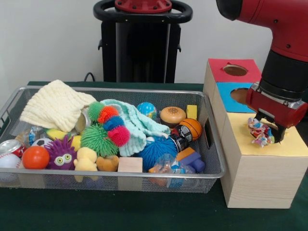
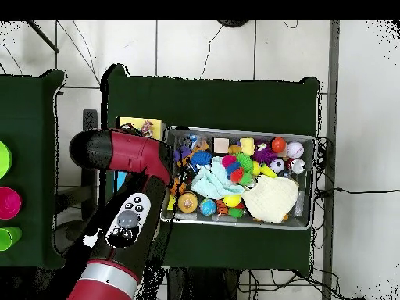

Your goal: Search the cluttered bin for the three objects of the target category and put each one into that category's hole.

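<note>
Hanging over the wooden sorting box [image 1: 250, 173] beside the wire mesh bin [image 1: 144, 176], the red and black claw [image 1: 267, 129] in the front view is open around a crumpled multicoloured rope-like toy [image 1: 260, 131], which rests on the yellow top panel [image 1: 250, 139] at the box's near end. The panel's hole seems to lie directly beneath the toy, mostly hidden by it and the claw, and the coming move looks like the open claw rising away from the toy rather than any sideways travel; the blue panel [image 1: 228, 91] and red panel [image 1: 219, 67] with their round holes lie farther back, well away from the toy. Left in the bin are spiky rubber balls [image 1: 98, 137], a cream knitted cloth [image 1: 55, 106] and other clutter. From overhead, the red arm [image 2: 125, 160] covers most of the box, leaving only a yellow corner [image 2: 141, 125] showing at the bin's left side on the green worktop [image 2: 234, 101]; the claw is hidden there, but the toy shows against the yellow
</note>
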